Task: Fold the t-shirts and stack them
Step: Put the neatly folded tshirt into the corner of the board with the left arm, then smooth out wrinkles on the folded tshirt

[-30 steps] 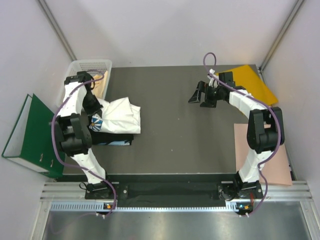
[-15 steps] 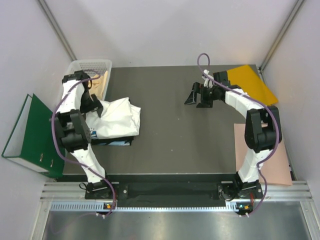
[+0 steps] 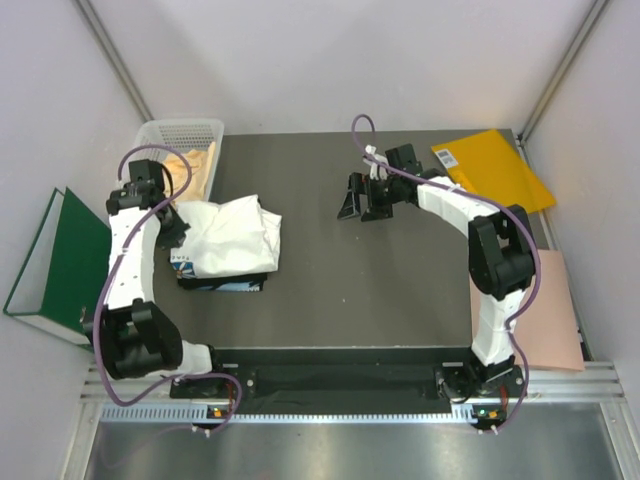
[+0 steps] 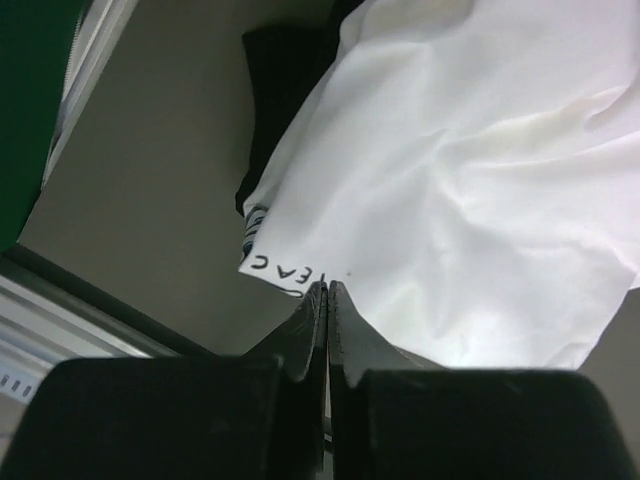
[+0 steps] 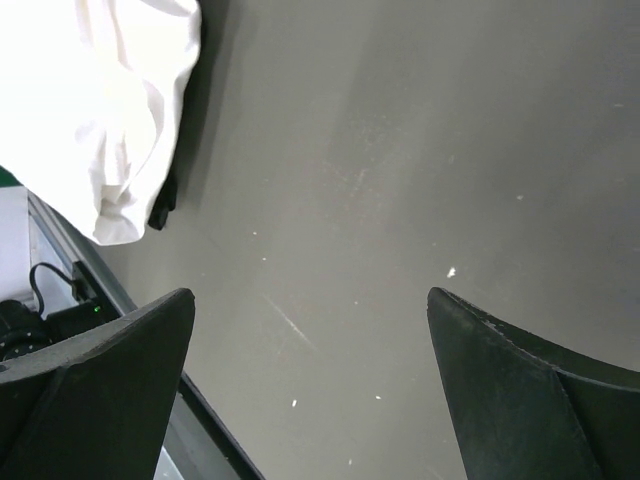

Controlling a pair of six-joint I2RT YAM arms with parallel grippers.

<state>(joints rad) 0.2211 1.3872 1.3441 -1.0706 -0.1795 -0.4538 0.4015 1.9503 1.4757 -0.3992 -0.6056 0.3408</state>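
Observation:
The white t-shirt [image 3: 235, 235] lies folded at the left of the table, on top of the black t-shirt [image 3: 225, 284], whose edge shows beneath it. My left gripper [image 3: 172, 228] is at the white shirt's left edge. In the left wrist view its jaws [image 4: 327, 290] are shut, tips at the printed hem of the white shirt [image 4: 450, 200], with the black shirt [image 4: 285, 90] behind; I see no cloth between them. My right gripper [image 3: 358, 200] hangs open and empty over bare table [image 5: 310, 300], right of the white shirt [image 5: 110, 100].
A white basket [image 3: 185, 135] stands at the back left. A green binder [image 3: 60, 270] lies off the table's left edge. An orange-yellow envelope [image 3: 495, 170] lies at the back right and a pink sheet [image 3: 555, 310] at the right edge.
My left gripper has drawn back to the left, off the white shirt, to its left edge. My right gripper has moved left toward the table's middle, still open.

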